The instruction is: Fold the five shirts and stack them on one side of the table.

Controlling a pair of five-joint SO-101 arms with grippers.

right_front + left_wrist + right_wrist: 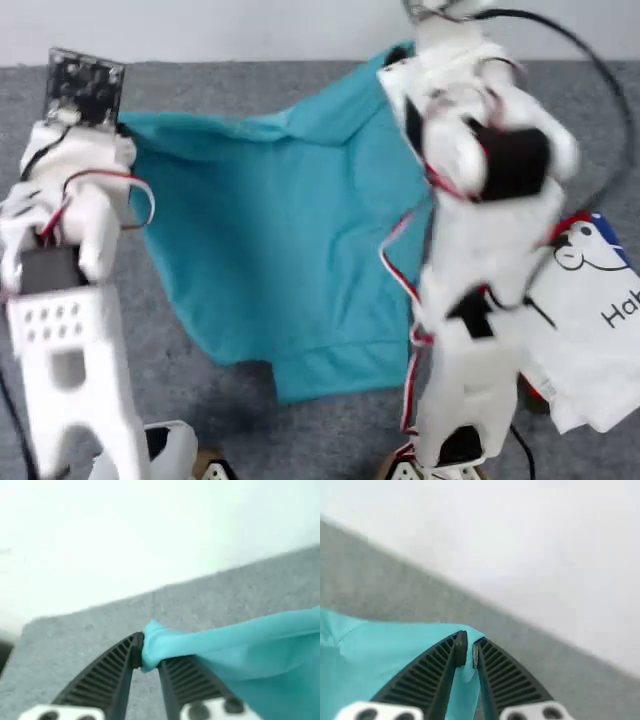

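Clamped on teal shirt (290,240) by left gripper (149,655) and right gripper (470,647); seemingly thin bites, liable to slip under uneven pull.

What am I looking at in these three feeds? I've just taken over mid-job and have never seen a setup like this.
These are two small white robot arms, side by side at a grey table. The high view looks down on both from above. The left arm is on that picture's left and the right arm on its right. The other two pictures come from a camera on each arm's wrist, looking along its black ribbed fingers. A teal shirt is spread out between the arms. The left end effector is shut on one edge of it, and the right end effector is shut on another edge. A white shirt with a printed figure lies beside the right arm.
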